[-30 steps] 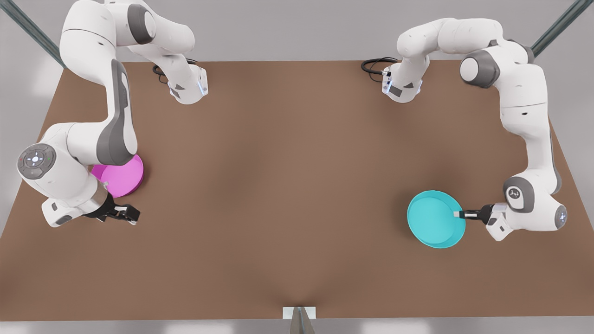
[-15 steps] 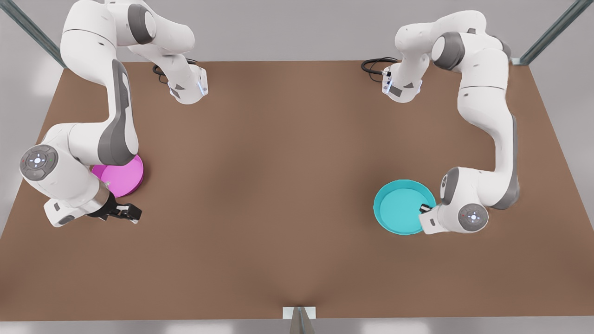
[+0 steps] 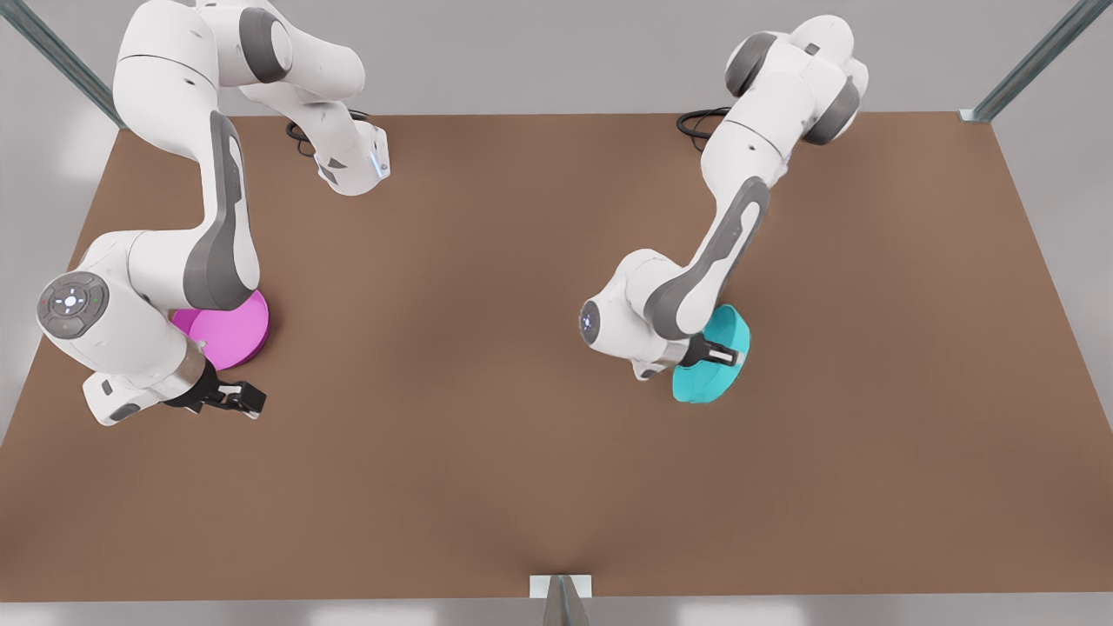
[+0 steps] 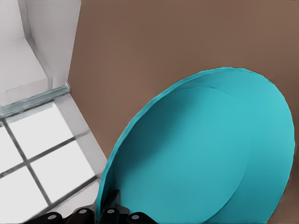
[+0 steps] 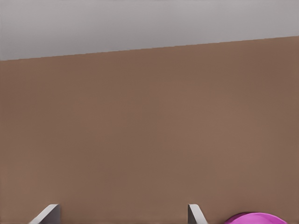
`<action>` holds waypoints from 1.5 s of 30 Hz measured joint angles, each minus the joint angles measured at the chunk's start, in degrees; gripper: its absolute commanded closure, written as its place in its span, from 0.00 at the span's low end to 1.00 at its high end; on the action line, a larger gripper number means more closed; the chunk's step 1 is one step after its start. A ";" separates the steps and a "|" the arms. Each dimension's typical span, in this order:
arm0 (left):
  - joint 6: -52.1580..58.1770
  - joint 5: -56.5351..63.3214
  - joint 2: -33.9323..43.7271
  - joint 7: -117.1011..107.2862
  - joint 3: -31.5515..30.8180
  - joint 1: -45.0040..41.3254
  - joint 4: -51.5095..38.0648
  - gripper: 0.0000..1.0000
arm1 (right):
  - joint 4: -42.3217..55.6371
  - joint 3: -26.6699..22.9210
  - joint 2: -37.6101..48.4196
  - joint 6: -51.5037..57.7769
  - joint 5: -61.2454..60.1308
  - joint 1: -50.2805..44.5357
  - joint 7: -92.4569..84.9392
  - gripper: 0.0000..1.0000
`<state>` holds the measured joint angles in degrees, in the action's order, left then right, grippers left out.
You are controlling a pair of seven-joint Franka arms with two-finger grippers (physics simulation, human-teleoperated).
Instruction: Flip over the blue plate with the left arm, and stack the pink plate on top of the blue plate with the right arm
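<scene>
The blue plate [image 3: 715,361] stands tilted on its edge right of the table's middle in the front view, lifted off the table. My left gripper [image 3: 723,355] is shut on its rim. In the left wrist view the blue plate [image 4: 201,154] turns a flat round face to the camera, with the left gripper [image 4: 106,212] clamped on its edge. The pink plate [image 3: 230,330] lies flat at the front view's left, partly hidden under the right arm. Just in front of it my right gripper [image 3: 239,400] hangs open with nothing held. Beside one fingertip [image 5: 194,213] an edge of the pink plate [image 5: 254,218] shows.
The brown table [image 3: 487,417] stretches wide between the two arms. Black cables [image 3: 703,122] lie by the arm bases at the back edge. Metal posts [image 3: 1026,65] rise at the back corners. A small bracket [image 3: 561,589] sits at the front edge.
The left arm swung toward the front view's left, carrying the blue plate and turning it from open side up onto its edge. The right arm barely moved.
</scene>
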<state>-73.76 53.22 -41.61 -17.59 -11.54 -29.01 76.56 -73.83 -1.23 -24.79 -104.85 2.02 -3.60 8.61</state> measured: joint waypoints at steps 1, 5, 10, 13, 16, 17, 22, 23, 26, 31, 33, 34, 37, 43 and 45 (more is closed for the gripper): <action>1.81 2.10 -0.75 -2.12 0.00 -1.30 0.00 0.79 | 0.00 0.00 0.00 0.00 0.00 0.00 0.00 0.00; 9.72 10.79 -4.46 -12.32 0.09 -6.35 0.43 0.79 | -0.05 0.00 0.00 0.96 0.00 -0.01 0.00 0.00; 14.67 18.62 -8.51 -17.95 0.17 -12.24 0.44 0.79 | -0.77 0.08 -0.08 1.93 0.09 -0.09 -0.34 0.00; 16.62 22.14 -10.83 -20.43 2.13 -17.10 0.10 0.79 | -0.79 0.26 -0.58 1.93 0.09 -0.19 -0.44 0.00; 17.16 23.91 -12.65 -24.90 2.38 -20.18 0.09 0.79 | -0.79 0.31 -0.79 1.93 0.09 -0.16 -0.53 0.00; 17.37 24.26 -13.19 -25.71 2.38 -21.22 0.01 0.79 | -0.79 0.35 -0.79 1.93 0.09 -0.25 -0.53 0.00; 17.73 24.87 -15.72 -28.42 4.99 -26.08 -0.09 0.79 | -0.79 0.42 -0.79 1.93 0.01 -0.27 -0.44 0.00; 17.81 24.92 -16.26 -29.60 4.93 -26.53 -0.09 0.79 | -0.79 0.53 -0.79 1.93 0.08 -1.35 -0.28 0.00; 17.92 25.00 -17.80 -32.10 4.98 -26.63 -0.09 0.79 | -0.70 0.52 -0.78 1.90 0.06 -1.40 -0.14 0.00; 17.92 25.08 -18.51 -33.38 5.54 -26.89 -0.18 0.79 | -0.70 0.37 -0.88 1.84 0.09 -1.02 -0.17 0.00; 17.90 25.01 -18.51 -34.04 5.47 -26.89 -0.18 0.56 | -0.70 0.04 -0.84 2.21 0.09 -0.70 -0.29 0.00; 17.85 24.75 -18.51 -34.31 5.47 -26.89 -0.18 0.00 | -0.69 0.00 -0.80 2.81 0.09 -0.70 -0.34 0.00; 17.76 24.19 -18.81 -35.32 5.47 -26.98 -0.18 0.00 | -0.50 0.00 -0.79 5.18 0.00 -0.79 -0.35 0.00; 17.26 23.21 -19.30 -35.36 5.04 -29.05 -0.30 0.00 | -0.18 0.34 -0.38 5.24 0.08 -1.42 -0.23 0.00; 15.71 21.52 -19.76 -35.48 4.77 -29.99 -1.57 0.00 | -0.18 0.43 -0.30 6.62 0.09 -1.42 -0.18 0.00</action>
<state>-58.05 74.74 -61.37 -53.07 -6.77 -59.00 74.98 -74.01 -0.80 -25.09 -98.23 2.11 -5.02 8.44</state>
